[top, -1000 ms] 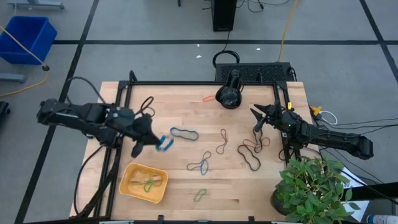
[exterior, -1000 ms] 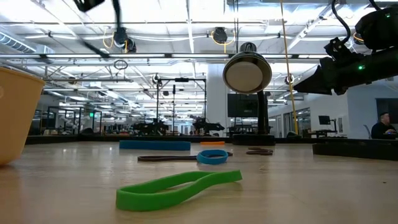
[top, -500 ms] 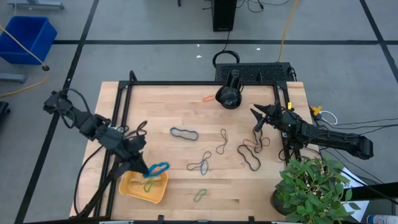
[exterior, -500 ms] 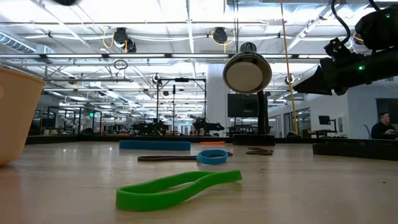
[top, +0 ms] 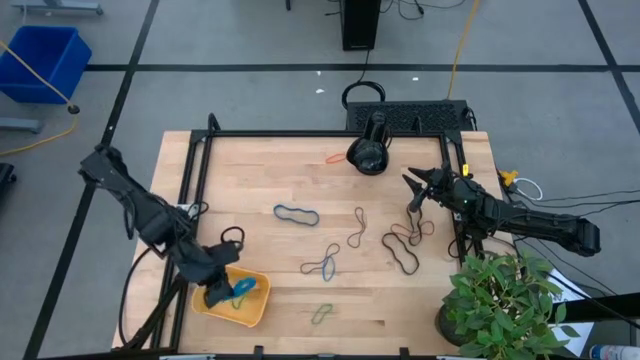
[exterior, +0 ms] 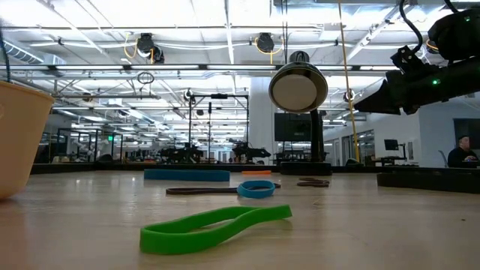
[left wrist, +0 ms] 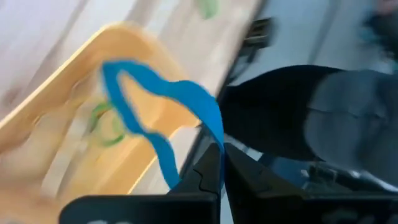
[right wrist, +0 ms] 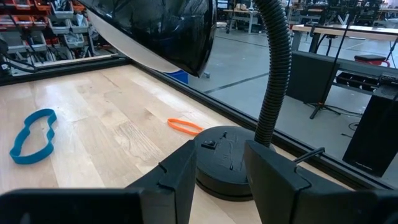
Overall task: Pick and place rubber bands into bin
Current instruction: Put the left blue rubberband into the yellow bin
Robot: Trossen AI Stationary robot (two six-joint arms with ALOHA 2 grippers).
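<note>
My left gripper [top: 222, 293] is over the orange-yellow bin [top: 205, 303] at the table's near left, shut on a light blue rubber band [top: 244, 289]. In the left wrist view the band [left wrist: 134, 87] loops out over the bin [left wrist: 68, 155], which holds a green band [left wrist: 109, 124]. My right gripper [top: 413, 190] waits open above the table's far right. More bands lie flat on the table: dark blue [top: 296, 214], brown [top: 357, 228], brown and black [top: 405, 245], green [top: 322, 314], orange [top: 335, 157]. My left gripper pinches the blue band between its two shut fingertips at one end of the loop [left wrist: 215, 129]. The rest of the loop reaches forward from the fingers over the inside of the bin. Whether it touches the bin I cannot tell.
A black desk lamp [top: 368, 150] stands at the far middle, just beyond my right gripper [right wrist: 221, 168]. A potted plant [top: 500, 300] is at the near right corner. A black frame [top: 195, 170] runs along the far and left edges.
My left gripper has carried the blue band from the table's left middle toward the near edge and down, ending over the bin. It has stayed shut on the band. My right arm has kept still.
</note>
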